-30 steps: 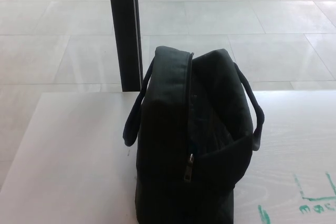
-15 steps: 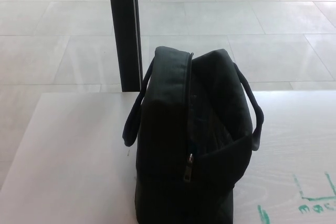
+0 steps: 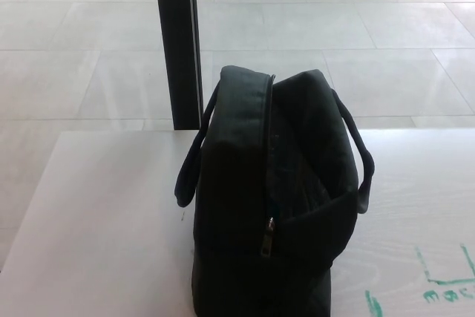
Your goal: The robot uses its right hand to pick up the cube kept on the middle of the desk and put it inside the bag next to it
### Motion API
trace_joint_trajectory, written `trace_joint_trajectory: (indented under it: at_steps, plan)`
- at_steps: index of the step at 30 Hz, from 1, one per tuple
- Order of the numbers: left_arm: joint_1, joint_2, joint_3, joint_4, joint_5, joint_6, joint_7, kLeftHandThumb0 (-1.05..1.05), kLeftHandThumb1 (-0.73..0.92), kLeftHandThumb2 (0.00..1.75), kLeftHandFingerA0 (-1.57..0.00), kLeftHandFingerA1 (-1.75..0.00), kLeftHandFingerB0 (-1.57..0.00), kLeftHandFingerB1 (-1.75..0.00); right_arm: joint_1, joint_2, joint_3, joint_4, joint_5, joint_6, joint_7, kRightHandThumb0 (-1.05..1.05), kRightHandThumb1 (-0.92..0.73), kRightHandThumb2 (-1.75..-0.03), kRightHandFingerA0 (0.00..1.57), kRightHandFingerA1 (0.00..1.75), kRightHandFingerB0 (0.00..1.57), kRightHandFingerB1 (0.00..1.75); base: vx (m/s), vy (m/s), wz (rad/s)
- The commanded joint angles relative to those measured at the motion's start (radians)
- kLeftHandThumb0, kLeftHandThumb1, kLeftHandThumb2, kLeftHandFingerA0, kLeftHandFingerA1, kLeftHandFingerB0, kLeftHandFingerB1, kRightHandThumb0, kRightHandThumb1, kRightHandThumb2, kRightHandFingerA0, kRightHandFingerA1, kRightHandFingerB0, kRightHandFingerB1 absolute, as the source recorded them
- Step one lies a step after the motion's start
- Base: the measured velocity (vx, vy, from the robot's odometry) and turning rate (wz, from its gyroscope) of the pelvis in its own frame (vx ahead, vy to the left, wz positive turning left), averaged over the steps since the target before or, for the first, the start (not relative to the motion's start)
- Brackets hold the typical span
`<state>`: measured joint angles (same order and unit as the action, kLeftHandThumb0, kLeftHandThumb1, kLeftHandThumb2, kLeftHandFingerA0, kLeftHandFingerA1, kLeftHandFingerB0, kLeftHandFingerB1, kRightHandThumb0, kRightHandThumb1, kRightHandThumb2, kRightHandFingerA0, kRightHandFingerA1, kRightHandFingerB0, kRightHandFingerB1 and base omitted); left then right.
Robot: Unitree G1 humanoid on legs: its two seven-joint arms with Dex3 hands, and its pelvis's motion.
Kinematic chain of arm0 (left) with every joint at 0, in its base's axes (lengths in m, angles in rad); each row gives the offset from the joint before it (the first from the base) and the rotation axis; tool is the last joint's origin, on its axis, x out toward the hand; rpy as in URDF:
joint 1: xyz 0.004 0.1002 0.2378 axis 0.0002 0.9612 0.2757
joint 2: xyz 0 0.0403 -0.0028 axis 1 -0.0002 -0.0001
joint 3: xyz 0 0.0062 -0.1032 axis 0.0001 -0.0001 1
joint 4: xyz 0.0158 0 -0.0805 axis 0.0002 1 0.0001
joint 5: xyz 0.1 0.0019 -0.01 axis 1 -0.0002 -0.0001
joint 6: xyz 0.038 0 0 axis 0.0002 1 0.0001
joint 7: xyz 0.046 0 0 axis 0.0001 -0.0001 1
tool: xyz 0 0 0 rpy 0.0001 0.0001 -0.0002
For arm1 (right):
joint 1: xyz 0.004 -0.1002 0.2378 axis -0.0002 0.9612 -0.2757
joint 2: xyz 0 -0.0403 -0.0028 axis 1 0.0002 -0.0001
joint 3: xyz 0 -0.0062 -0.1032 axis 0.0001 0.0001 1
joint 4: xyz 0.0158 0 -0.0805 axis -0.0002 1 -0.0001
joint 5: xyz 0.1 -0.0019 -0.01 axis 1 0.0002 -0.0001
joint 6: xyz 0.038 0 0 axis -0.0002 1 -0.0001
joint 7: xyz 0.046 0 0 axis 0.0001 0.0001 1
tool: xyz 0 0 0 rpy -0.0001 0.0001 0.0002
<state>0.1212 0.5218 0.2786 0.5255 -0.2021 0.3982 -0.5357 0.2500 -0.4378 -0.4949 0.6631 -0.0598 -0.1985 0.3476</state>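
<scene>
Black bag (image 3: 274, 198) standing upright, unzipped, on the white tabletop (image 3: 104, 220) toward 6 o'clock; neither hand nor cube visible, so finger state and task progress cannot be judged.

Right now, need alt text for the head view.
A black bag with two handles and an open zip stands on a white desk. Behind it are a dark post and tiled floor. No cube or robot hand shows.
</scene>
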Motion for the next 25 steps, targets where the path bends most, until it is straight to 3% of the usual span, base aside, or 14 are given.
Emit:
trace_joint_trajectory:
  at_steps: [1,3,4,9,22,23,24,25]
  plan:
    - [0.000,0.015,0.012,-0.005,-0.017,0.027,-0.012,-0.61,0.78,0.63,-0.27,-0.47,-0.27,-0.42,0.001,-0.017,-0.001,-0.003,0.055,0.019,-0.021,-0.57,-0.65,-0.60,0.20,0.44,0.21,0.31,0.00,0.000,0.00]
    - [0.005,0.015,0.009,-0.008,-0.016,0.030,-0.017,-0.61,0.78,0.63,-0.28,-0.47,-0.27,-0.41,0.004,-0.022,0.003,0.009,0.058,0.013,-0.024,-0.57,-0.66,-0.61,0.20,0.42,0.20,0.30,0.00,0.000,0.00]
    - [0.008,0.015,0.008,-0.011,-0.013,0.025,-0.013,-0.62,0.78,0.62,-0.29,-0.47,-0.28,-0.42,0.012,-0.025,0.008,-0.004,0.057,0.018,-0.024,-0.63,-0.51,-0.83,0.16,0.50,0.14,0.42,0.00,0.000,0.00]
    - [-0.002,0.013,0.021,0.005,-0.023,0.033,-0.009,-0.61,0.76,0.62,-0.29,-0.49,-0.28,-0.42,0.031,-0.017,0.007,-0.023,0.086,0.021,-0.018,-0.65,-0.51,-0.84,0.16,0.51,0.12,0.43,0.00,0.000,0.00]
    - [0.006,0.011,0.016,-0.007,-0.019,0.040,-0.003,-0.61,0.78,0.62,-0.29,-0.48,-0.27,-0.40,0.041,-0.022,0.016,-0.052,0.113,0.067,-0.024,-0.62,-0.50,-0.82,0.16,0.50,0.11,0.42,0.00,0.000,0.00]
    - [0.006,0.011,0.017,-0.010,-0.020,0.043,-0.003,-0.61,0.77,0.62,-0.28,-0.47,-0.27,-0.40,0.039,-0.023,0.017,-0.046,0.115,0.066,-0.024,-0.57,-0.65,-0.60,0.21,0.42,0.17,0.30,0.00,0.000,0.00]
    - [0.008,0.011,0.021,-0.016,-0.027,0.052,-0.007,-0.61,0.77,0.63,-0.26,-0.48,-0.26,-0.41,0.039,-0.024,0.019,-0.046,0.115,0.068,-0.025,-0.62,-0.50,-0.83,0.17,0.51,0.11,0.42,0.00,0.000,0.00]
    - [0.009,0.010,0.024,-0.021,-0.032,0.058,-0.010,-0.61,0.77,0.63,-0.26,-0.48,-0.26,-0.41,0.039,-0.024,0.020,-0.049,0.113,0.072,-0.028,-0.62,-0.50,-0.83,0.17,0.51,0.11,0.42,0.00,0.000,0.00]
